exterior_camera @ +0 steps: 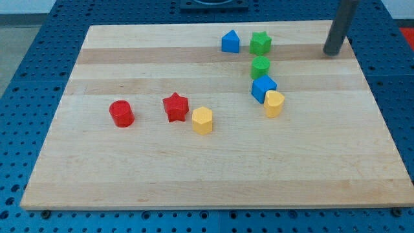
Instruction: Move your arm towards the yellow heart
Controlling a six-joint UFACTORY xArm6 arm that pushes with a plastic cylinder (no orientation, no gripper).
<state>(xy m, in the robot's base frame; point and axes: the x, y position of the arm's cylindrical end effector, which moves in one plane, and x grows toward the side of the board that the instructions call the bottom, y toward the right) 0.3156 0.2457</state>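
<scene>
The yellow heart point(274, 103) sits right of the board's centre, touching the blue cube point(263, 87) at its upper left. My tip point(332, 52) rests on the board near the top right corner, well above and to the right of the yellow heart. It touches no block.
A green cylinder point(260, 66) stands just above the blue cube. A green star point(261, 43) and a blue pentagon-like block point(230, 41) are near the top edge. A yellow hexagon point(202, 120), a red star point(175, 107) and a red cylinder point(121, 113) lie left of centre on the wooden board point(213, 181).
</scene>
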